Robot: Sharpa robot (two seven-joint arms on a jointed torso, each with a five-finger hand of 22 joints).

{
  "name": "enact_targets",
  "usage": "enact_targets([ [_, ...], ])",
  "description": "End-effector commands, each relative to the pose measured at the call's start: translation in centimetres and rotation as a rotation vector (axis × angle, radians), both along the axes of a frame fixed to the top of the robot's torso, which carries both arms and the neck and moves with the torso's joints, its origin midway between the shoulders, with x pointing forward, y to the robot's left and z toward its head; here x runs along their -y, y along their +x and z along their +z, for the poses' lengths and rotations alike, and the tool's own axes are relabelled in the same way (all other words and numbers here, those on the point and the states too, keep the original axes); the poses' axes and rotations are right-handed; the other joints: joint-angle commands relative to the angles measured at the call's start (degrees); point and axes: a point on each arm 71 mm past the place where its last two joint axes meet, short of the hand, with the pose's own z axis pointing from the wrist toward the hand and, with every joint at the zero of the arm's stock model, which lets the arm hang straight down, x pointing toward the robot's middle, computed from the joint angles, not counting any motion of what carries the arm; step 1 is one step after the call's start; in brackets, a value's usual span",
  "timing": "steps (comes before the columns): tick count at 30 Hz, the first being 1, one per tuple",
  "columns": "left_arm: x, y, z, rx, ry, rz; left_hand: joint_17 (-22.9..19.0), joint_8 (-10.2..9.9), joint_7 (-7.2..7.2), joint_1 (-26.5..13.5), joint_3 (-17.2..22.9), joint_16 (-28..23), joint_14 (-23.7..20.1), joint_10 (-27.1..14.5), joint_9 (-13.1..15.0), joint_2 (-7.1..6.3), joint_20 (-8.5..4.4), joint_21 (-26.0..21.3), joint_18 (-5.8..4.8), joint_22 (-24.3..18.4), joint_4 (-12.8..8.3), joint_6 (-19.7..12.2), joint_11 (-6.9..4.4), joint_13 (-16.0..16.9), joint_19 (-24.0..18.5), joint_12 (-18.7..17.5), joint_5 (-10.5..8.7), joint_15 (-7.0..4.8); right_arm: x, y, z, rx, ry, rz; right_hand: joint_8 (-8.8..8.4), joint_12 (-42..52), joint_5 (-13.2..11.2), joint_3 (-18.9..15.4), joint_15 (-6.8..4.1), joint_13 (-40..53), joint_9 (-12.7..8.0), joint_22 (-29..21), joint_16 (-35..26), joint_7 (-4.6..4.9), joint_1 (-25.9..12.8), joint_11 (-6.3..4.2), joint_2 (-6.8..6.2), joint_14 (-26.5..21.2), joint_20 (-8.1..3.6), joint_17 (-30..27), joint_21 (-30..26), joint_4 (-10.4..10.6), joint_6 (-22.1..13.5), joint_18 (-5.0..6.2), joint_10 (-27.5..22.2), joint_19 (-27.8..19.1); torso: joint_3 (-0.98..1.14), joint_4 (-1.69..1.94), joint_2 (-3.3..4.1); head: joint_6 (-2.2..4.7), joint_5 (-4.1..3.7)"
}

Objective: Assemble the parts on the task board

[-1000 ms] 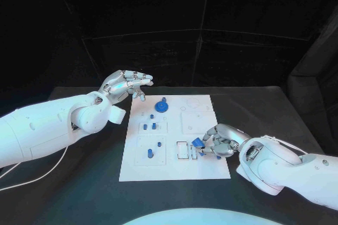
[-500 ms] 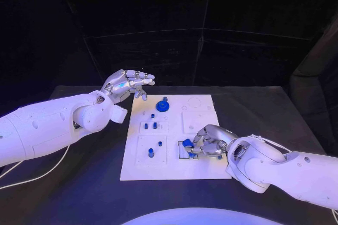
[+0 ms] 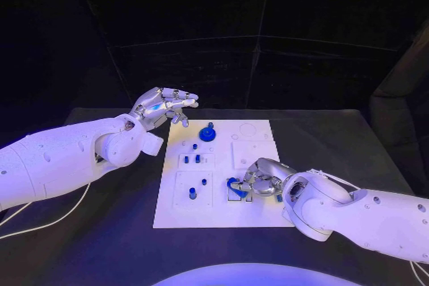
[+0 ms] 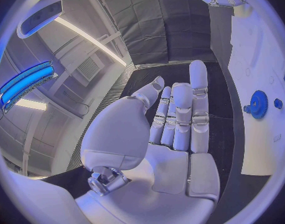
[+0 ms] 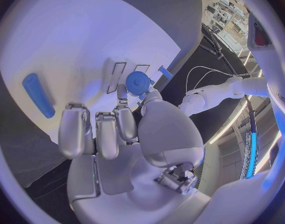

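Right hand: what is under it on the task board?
The right hand holds a round blue part over two narrow slots in the task board. Anything beneath the palm is hidden.

Left hand (image 3: 165,105) raised, fingers (image 4: 180,117) loosely curled — right hand (image 3: 259,179) low, fingers (image 5: 99,132) pinching.

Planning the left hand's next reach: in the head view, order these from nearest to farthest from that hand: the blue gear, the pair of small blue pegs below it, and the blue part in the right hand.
From the left hand:
1. Blue gear, at the task board's far end, nearest.
2. Pair of small blue pegs, mid-board on its left side.
3. Blue part, held by the right hand toward the board's near end, farthest.
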Motion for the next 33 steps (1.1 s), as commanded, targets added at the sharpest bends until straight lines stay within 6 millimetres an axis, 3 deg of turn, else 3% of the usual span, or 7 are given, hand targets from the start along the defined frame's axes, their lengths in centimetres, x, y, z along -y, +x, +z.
enact_targets([
  [1,0.2,-0.1,0.1,0.007,-0.007,-0.017,-0.06,-0.23,0.22,-0.25,-0.31,-0.30,-0.34,-0.40,0.06,0.51,0.39,-0.15,0.75,-0.05,0.10,-0.09,-0.03,0.04,-0.13,0.32,0.23,-0.10,0.0,0.1,0.1,0.011,-0.018,-0.002,0.42,-0.51,-7.23,-1.71,-0.54,0.05,0.28,-0.20,-0.29,-0.01,-2.76,-0.12,0.41,4.17,-0.39,6.08,-0.10,-0.05,-0.27,-1.08,-0.25,-0.04,0.01,0.10,0.01,-0.02,0.12],
  [6,0.1,0.0,0.1,0.007,-0.006,-0.015,-0.06,-0.23,0.22,-0.25,-0.31,-0.30,-0.34,-0.40,0.06,0.51,0.39,-0.15,0.75,-0.05,0.10,-0.09,-0.03,0.04,-0.13,0.32,0.23,-0.10,-0.2,0.1,0.2,0.027,-0.018,0.009,0.57,-1.29,-14.54,-3.82,-0.46,-0.37,0.67,-0.48,-0.50,0.12,-7.09,-0.03,0.48,4.12,-0.32,5.81,-0.33,0.54,-0.66,-1.02,-0.56,-0.17,-0.01,-0.02,-0.05,0.02,0.25],
  [10,0.2,0.0,0.1,0.006,-0.006,-0.017,-0.08,-0.25,0.22,-0.28,-0.38,-0.29,-0.36,-0.44,0.06,0.53,0.39,-0.20,0.75,-0.09,0.13,-0.13,-0.02,0.03,-0.12,0.33,0.22,-0.10,-0.3,0.1,0.3,0.038,-0.016,0.012,0.57,-1.90,-17.38,-4.25,-0.40,-0.75,0.84,-0.72,-0.63,0.21,-9.18,0.06,0.67,4.08,-0.27,5.65,-0.50,0.55,-1.01,-0.97,-0.86,-0.28,-0.04,-0.10,0.00,0.07,0.32],
  [25,0.1,0.1,0.1,0.004,-0.005,-0.016,-0.16,-0.27,0.23,-0.31,-0.44,-0.32,-0.39,-0.48,0.05,0.50,0.40,-0.22,0.75,-0.11,0.14,-0.17,-0.01,0.03,-0.12,0.33,0.22,-0.09,-0.7,-1.0,0.9,0.038,0.001,0.076,1.23,-1.65,-13.81,-3.85,-0.55,-0.17,1.43,-0.20,-0.47,-0.07,-7.39,-0.17,2.19,4.19,-0.33,6.06,-0.28,0.31,-0.41,-1.06,-0.41,-0.03,0.05,0.00,-0.05,-0.11,0.39],
  [30,0.1,0.1,0.0,0.004,-0.004,-0.015,-0.16,-0.27,0.23,-0.31,-0.44,-0.32,-0.39,-0.48,0.05,0.50,0.40,-0.22,0.75,-0.11,0.14,-0.17,-0.01,0.03,-0.12,0.33,0.22,-0.09,-0.6,-1.2,1.0,0.040,-0.002,0.087,1.37,-1.75,-10.10,-3.90,-0.64,-0.01,1.69,-0.16,-0.47,-0.15,-5.05,-0.25,2.60,4.21,-0.43,6.12,-0.29,-0.19,-0.44,-1.07,-0.30,0.00,0.01,-0.03,-0.04,-0.10,0.46],
  [33,0.1,0.1,0.0,0.003,-0.004,-0.015,-0.16,-0.27,0.23,-0.31,-0.44,-0.32,-0.39,-0.48,0.05,0.50,0.40,-0.22,0.75,-0.11,0.14,-0.17,-0.01,0.03,-0.12,0.33,0.22,-0.09,-0.5,-1.3,1.0,0.041,-0.012,0.097,1.41,-1.85,-7.98,-3.21,-0.67,0.08,1.83,-0.20,-0.52,-0.18,-1.20,-0.28,2.67,4.20,-0.47,6.08,-0.35,-1.78,-0.52,-1.06,-0.26,-0.02,-0.01,-0.01,-0.05,-0.13,0.50],
])
